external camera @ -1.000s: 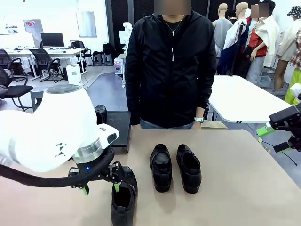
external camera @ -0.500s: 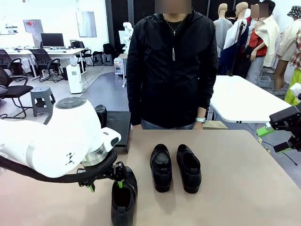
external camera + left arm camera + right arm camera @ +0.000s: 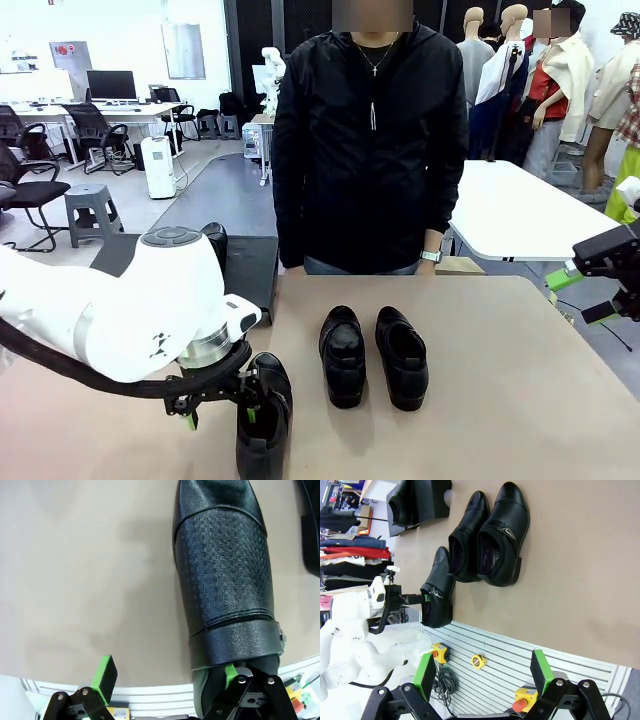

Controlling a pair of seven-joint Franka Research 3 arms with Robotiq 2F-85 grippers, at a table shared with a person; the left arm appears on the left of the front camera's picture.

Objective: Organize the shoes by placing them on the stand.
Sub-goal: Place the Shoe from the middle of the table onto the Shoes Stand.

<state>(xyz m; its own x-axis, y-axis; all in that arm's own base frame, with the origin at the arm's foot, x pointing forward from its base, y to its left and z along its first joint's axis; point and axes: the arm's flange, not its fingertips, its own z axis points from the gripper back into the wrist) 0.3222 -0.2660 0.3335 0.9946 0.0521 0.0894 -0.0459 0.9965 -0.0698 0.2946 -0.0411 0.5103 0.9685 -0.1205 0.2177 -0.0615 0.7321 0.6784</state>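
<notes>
Since the earlier frames, the left arm has sunk and moved forward away from us, bringing the left gripper (image 3: 220, 412) down onto the near shoe (image 3: 263, 420).

We see its jaws spread wide and not yet clamped. In the left wrist view one pad (image 3: 230, 671) sits in the shoe's opening at the heel end, and the other pad (image 3: 105, 672) hangs outside over the bare table (image 3: 500, 400). The right gripper (image 3: 482, 670) waits spread and empty off the table's right edge.

Two more shoes (image 3: 342, 355) lie paired at mid-table. A fourth shoe (image 3: 402, 502) already rests on the stand (image 3: 255, 275) at the far left.

We judge the step in hand to be the grasp.

- **Grip:** close the jaws across the side wall near the collar, where the leather is stiffest. Glossy leather may slip, so seat the inner pad deep first.
- **Carry:** lift straight up, keeping the sole level.
- **Placement:** set the shoe down just beside its mate on the stand.
</notes>
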